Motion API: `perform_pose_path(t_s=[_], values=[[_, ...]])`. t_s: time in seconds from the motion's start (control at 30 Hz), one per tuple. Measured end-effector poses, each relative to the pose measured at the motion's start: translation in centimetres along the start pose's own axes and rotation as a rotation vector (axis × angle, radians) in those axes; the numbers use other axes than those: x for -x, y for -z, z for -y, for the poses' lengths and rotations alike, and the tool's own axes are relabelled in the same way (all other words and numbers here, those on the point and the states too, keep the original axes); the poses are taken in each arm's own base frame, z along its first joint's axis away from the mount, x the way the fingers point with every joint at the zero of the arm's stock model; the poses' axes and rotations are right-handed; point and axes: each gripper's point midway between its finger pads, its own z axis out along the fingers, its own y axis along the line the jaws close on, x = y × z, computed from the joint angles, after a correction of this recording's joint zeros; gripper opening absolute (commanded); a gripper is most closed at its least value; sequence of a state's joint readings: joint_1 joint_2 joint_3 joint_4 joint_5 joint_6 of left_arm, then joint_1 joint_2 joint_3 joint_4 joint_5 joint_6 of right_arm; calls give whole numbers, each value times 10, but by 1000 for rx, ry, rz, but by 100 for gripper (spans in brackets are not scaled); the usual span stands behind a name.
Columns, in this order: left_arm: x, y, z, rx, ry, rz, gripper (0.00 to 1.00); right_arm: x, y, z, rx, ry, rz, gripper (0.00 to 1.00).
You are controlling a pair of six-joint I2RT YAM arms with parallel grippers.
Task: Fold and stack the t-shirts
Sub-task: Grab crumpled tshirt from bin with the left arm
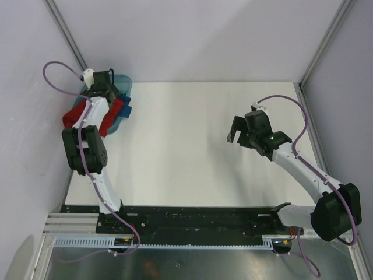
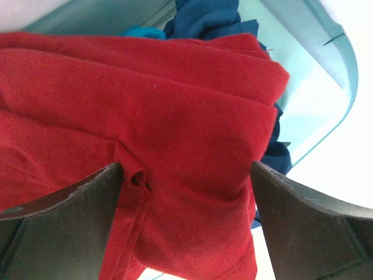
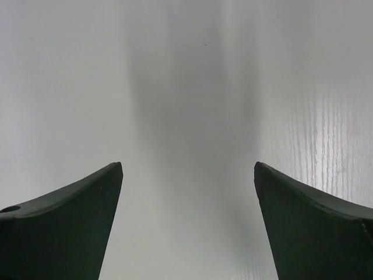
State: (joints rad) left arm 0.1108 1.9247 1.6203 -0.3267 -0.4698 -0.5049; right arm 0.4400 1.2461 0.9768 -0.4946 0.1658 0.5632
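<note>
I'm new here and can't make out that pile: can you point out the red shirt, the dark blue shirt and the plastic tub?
red shirt [image 2: 175, 128], left wrist view, middle of its cloth.
dark blue shirt [image 2: 204, 17], left wrist view, bunched upper part.
plastic tub [image 2: 348, 70], left wrist view, its teal rim.

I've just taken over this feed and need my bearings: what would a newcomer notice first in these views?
The bright red t-shirt stands out, bunched in the translucent teal tub at the table's far left corner, with blue t-shirts peeking out beside it. The left gripper hangs open right above that red cloth. The right gripper, also open, hovers over the bare white table on the right.
</note>
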Motion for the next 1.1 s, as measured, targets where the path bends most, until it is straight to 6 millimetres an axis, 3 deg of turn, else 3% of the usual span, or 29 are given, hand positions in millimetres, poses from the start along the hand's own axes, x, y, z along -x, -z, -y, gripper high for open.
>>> perform_pose_path(t_s=[0.07,0.13,0.27,0.3,0.43,0.53,0.6,0.73,0.93,1.03,1.1], values=[[-10,-11,-1,15,13,-19,85,-1,0,0,1,8,-3,99],[-19,-20,-4,30,28,-36,69,0,0,1,0,15,-3,99],[-27,-31,-11,55,74,-55,14,0,0,1,2,22,-4,99],[-27,-32,-12,59,80,-54,7,0,0,1,2,22,-5,99],[-20,-30,-13,53,99,-39,0,-1,0,1,6,24,-6,99],[-15,-15,-14,36,104,-23,0,-1,-1,-1,13,23,-8,99],[-8,3,-14,12,104,-3,0,0,-1,-2,17,23,-7,99],[30,62,-5,-86,112,99,0,1,-1,-4,26,21,0,99],[69,185,46,-354,98,258,0,4,-1,-3,25,15,7,99],[75,251,68,-519,92,309,0,7,0,-1,23,8,16,99],[72,285,79,-608,78,322,0,12,2,2,18,-4,31,99]])
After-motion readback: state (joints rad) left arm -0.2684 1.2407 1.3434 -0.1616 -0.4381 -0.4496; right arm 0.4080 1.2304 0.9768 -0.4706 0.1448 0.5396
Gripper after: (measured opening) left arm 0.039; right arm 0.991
